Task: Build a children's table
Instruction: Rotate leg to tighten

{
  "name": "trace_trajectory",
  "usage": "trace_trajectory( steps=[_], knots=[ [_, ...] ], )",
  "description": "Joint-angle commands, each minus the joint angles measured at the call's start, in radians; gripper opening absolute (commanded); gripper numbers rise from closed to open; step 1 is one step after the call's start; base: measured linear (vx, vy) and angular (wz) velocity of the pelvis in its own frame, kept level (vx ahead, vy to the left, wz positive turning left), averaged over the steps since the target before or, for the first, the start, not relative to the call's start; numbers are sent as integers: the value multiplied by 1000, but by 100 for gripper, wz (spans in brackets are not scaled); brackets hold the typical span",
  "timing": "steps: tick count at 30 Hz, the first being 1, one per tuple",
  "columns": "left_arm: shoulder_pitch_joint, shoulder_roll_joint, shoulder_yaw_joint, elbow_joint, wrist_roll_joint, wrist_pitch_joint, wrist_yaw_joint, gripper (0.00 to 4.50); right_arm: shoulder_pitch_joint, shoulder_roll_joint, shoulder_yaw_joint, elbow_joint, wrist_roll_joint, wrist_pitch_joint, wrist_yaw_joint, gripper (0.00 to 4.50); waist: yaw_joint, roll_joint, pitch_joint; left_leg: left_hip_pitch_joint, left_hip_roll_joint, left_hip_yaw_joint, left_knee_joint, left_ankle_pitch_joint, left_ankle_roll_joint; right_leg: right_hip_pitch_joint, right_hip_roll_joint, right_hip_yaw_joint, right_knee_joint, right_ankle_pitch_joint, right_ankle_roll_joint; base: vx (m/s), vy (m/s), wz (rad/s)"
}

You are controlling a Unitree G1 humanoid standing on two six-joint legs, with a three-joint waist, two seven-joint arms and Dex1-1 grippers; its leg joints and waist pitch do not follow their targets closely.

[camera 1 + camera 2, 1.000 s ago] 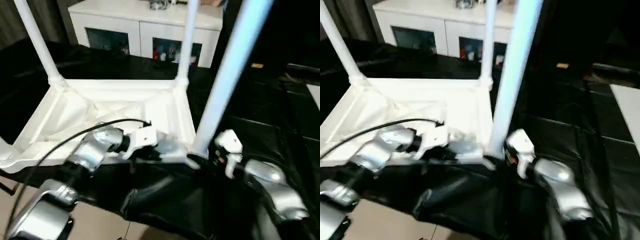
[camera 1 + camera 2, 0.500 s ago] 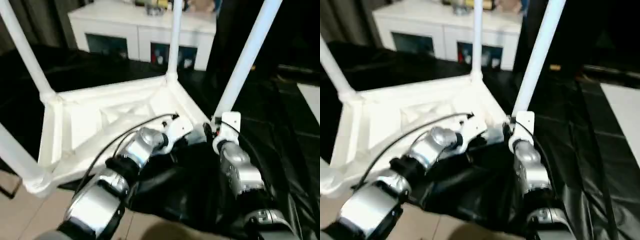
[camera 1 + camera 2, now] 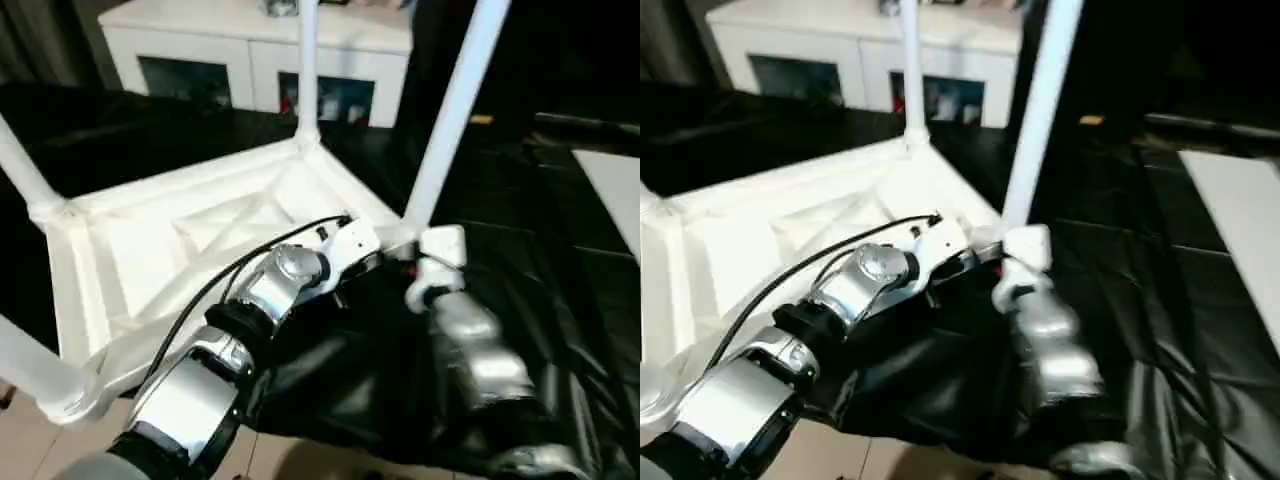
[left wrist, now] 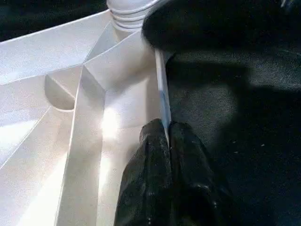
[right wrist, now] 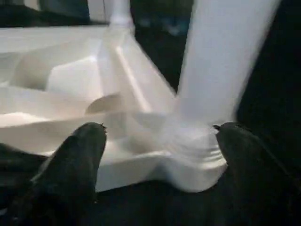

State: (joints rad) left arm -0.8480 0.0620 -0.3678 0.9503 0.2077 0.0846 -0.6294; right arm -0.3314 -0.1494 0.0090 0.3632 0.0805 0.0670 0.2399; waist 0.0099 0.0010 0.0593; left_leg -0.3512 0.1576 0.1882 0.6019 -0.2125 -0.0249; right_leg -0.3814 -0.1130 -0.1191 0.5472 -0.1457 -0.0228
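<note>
The small all-white plastic children's table [image 3: 200, 240] lies upside down on a black sheet [image 3: 520, 260] spread over the work surface, its ribbed underside facing up. The rectangular top has rounded corners and a raised rim, and diagonal ribs cross the hollow inside it. Four round, tapering white legs stand up out of the corner sockets, pointing upward and leaning slightly: the near right leg [image 3: 450, 110] rises beside the right arm, the far leg [image 3: 306, 70] stands at the corner toward the white cabinet with glass-fronted doors [image 3: 260, 60], a third leg [image 3: 22, 170] stands at the left, and the fourth [image 3: 35, 370] is at the nearest left corner. In the head views the top sits turned on the sheet, its long axis running from near left to far right.

The left gripper [image 4: 165, 134] has its two black fingers pressed together on the thin upright rim of the tabletop, pinching that edge near the right-hand corner. The right gripper [image 5: 160, 132] has its black fingers spread wide, one on either side of the corner socket at the base of the near right leg, not touching it.
</note>
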Motion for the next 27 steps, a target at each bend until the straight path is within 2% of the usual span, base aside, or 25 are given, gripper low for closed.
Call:
trace_trajectory(
  steps=[1, 2, 3, 4, 5, 6, 7, 8, 9, 12, 14, 15, 16, 17, 19, 20, 22, 26, 27],
  knots=[
    [42, 52, -28, 3, 18, -8, -83, 0, 36, -57, -2, -54, 2, -8, 88, 423, 13, -10, -57, 5, 76, -34, -95, -307, 55, 29, -75, 64, -62, -341, -183, 71, -39, 5],
    [52, 67, -33, -14, 16, -4, -114, 0, 52, -89, 6, -69, 0, -15, 125, 423, 14, -11, -59, 4, 76, -33, -93, -305, 57, 31, -76, 66, -60, -352, -184, 76, -46, 4],
    [58, 76, -35, -23, 14, 0, -132, 0, 62, -109, 11, -77, -2, -20, 148, 423, 18, -9, -67, 0, 76, -33, -91, -258, 65, 36, -76, 68, -53, -306, -195, 76, -46, 4],
    [68, 95, -42, -41, 11, -9, -175, 0, 81, -140, 21, -99, 14, -14, 200, 423, 21, -8, -68, -5, 75, -30, -87, -209, 80, 36, -72, 69, -43, -239, -212, 66, -52, 0],
    [75, 107, -47, -52, 10, -16, -203, 0, 103, -174, 26, -124, 45, 3, 270, 423, 25, -11, -70, -11, 76, -29, -83, -176, 99, 40, -72, 70, -35, -187, -226, 28, -56, -2],
    [85, 132, -58, -72, 12, -34, -242, 0, 121, -201, 31, -145, 70, 18, 323, 423, 28, -12, -73, -12, 74, -27, -81, -158, 114, 44, -72, 68, -32, -163, -232, 28, -56, -2],
    [107, 166, -75, -109, -2, -66, -331, 0, 140, -233, 40, -162, 89, 24, 384, 423, 35, -11, -75, -16, 75, -26, -75, -116, 139, 48, -75, 70, -26, -115, -244, 18, -53, -3],
    [122, 188, -85, -136, -13, -86, -390, 0, 152, -252, 45, -173, 97, 26, 419, 423, 40, -13, -74, -21, 74, -25, -73, -92, 157, 49, -76, 70, -23, -90, -253, 0, 0, 0],
    [137, 213, -95, -165, -22, -93, -448, 0, 161, -269, 51, -181, 103, 33, 452, 423, 41, -12, -72, -18, 75, -23, -72, -96, 158, 45, -74, 71, -22, -92, -255, 0, 0, 0],
    [165, 275, -120, -231, -33, -112, -561, 0, 179, -305, 63, -198, 117, 44, 531, 423, 45, -4, -67, -9, 80, -22, -77, -141, 127, 38, -69, 68, -30, -200, -247, 0, 0, 0],
    [176, 295, -119, -261, -48, -99, -602, 0, 176, -311, 68, -196, 117, 39, 546, 423, 50, -3, -59, -3, 85, -24, -86, -202, 74, 35, -67, 69, -42, -326, -211, 0, 0, 0],
    [182, 303, -118, -276, -57, -89, -623, 0, 174, -313, 69, -194, 116, 36, 550, 423, 52, -2, -59, 1, 86, -24, -88, -213, 62, 33, -67, 70, -45, -352, -202, 0, 0, 0],
    [187, 313, -120, -290, -59, -83, -639, 0, 170, -314, 72, -192, 112, 35, 552, 423, 56, 0, -58, 12, 87, -22, -89, -233, 40, 25, -66, 72, -51, -381, -194, 0, 0, 0],
    [191, 322, -123, -301, -59, -79, -652, 0, 166, -313, 76, -190, 111, 37, 557, 423, 57, -5, -60, 15, 88, -22, -90, -234, 32, 24, -65, 74, -48, -368, -197, 0, 0, 0],
    [194, 330, -123, -308, -54, -81, -651, 0, 162, -311, 81, -189, 115, 40, 566, 423, 57, -1, -59, 14, 88, -21, -94, -245, 23, 22, -59, 78, -43, -341, -204, 0, 0, 0],
    [197, 333, -122, -310, -54, -83, -651, 0, 161, -312, 86, -192, 118, 39, 572, 423, 55, -8, -60, 9, 85, -20, -93, -245, 23, 26, -57, 82, -41, -338, -200, 0, 0, 0],
    [203, 340, -119, -321, -54, -80, -656, 0, 161, -313, 94, -202, 130, 46, 596, 423, 55, -6, -61, 7, 84, -21, -93, -233, 27, 28, -59, 84, -39, -337, -198, 0, 0, 0],
    [221, 346, -115, -361, -57, -59, -669, 0, 143, -301, 95, -175, 118, 28, 603, 423, 54, -8, -64, 3, 82, -19, -90, -198, 38, 31, -58, 85, -34, -297, -203, 0, 0, 0],
    [222, 346, -115, -365, -57, -57, -669, 0, 138, -298, 93, -169, 119, 22, 601, 396, 53, -10, -66, 1, 81, -20, -88, -185, 40, 33, -59, 85, -32, -286, -206, 0, 0, 0]
  ],
)
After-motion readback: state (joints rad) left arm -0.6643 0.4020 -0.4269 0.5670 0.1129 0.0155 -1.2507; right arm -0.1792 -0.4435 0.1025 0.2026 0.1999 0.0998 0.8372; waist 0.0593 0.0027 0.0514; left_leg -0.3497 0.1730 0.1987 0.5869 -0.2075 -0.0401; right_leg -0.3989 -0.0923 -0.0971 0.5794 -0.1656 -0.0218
